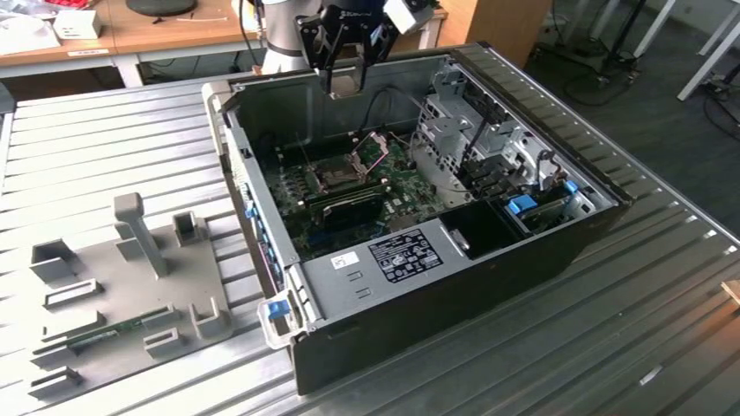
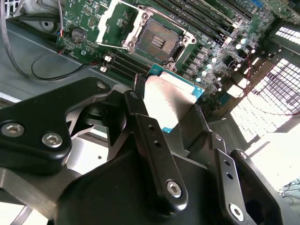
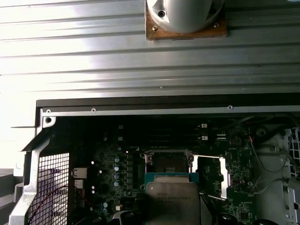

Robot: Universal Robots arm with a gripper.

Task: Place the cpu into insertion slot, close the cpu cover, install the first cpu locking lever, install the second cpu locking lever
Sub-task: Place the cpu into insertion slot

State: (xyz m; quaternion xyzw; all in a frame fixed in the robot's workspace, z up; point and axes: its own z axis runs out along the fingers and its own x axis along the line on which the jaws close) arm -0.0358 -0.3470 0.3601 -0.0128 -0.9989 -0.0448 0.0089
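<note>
In the second wrist view my gripper (image 2: 166,107) is shut on the cpu (image 2: 171,93), a thin square chip with a pale silvery face and a blue-green edge, pinched between the two black fingers (image 2: 140,117). In the exterior view the gripper (image 1: 345,87) hangs above the back of the open computer case, well over the green board. The insertion slot (image 2: 159,41) lies open and bare below and apart from the chip; it is also in the exterior view (image 1: 335,179) and the first wrist view (image 3: 168,162). The cpu cover (image 2: 117,21) is swung up, standing beside the socket (image 1: 373,149).
The case walls (image 1: 237,147) ring the board. Long dark memory sticks (image 1: 347,204) sit next to the socket, and a metal drive cage (image 1: 474,130) stands on the exterior view's right. A grey fixture plate (image 1: 127,286) lies on the ribbed metal table at the exterior view's left.
</note>
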